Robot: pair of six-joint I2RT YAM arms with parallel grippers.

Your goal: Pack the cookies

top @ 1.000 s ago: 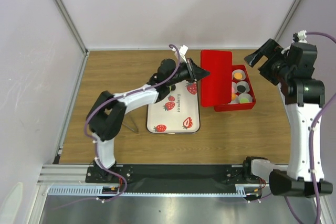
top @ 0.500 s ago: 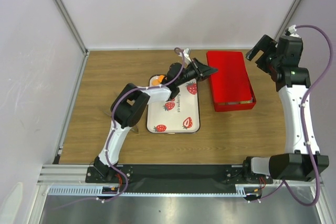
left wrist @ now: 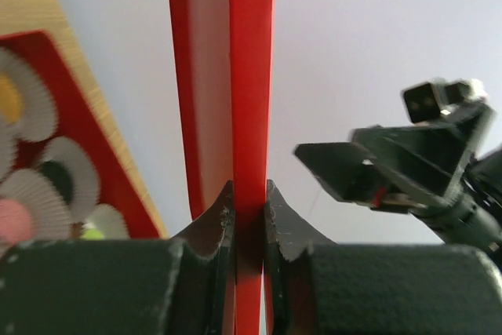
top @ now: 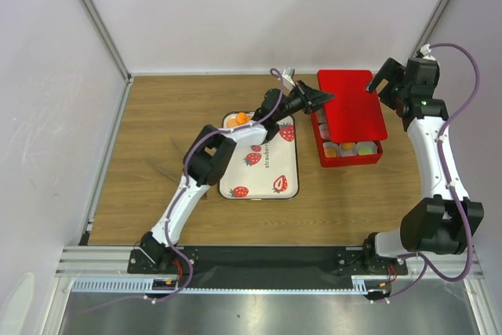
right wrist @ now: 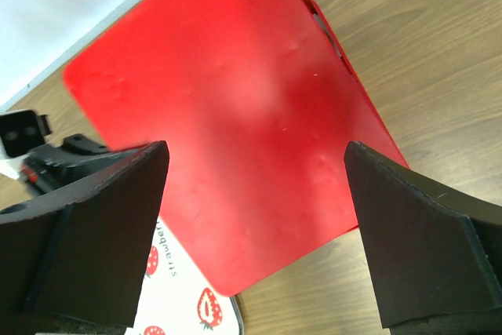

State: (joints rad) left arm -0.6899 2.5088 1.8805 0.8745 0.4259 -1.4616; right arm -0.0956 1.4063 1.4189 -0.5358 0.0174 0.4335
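Left gripper [left wrist: 249, 194] is clamped on one edge of the red lid [top: 351, 107], holding it slanted over the red box [top: 351, 162], evidently to close it. The right gripper [right wrist: 255, 151] hovers above the lid with jaws wide apart, probably to steady or press it. Beside the box lies the strawberry tray [top: 259, 178]. Most cookies [top: 346, 147] sit in paper cups [left wrist: 35, 107] inside the box; some orange cookies [top: 241, 118] rest at the tray's far corner.

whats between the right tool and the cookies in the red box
the red lid, pinched by the left tool, sits between the right tool and the cookies in the red box; right wrist view shows it
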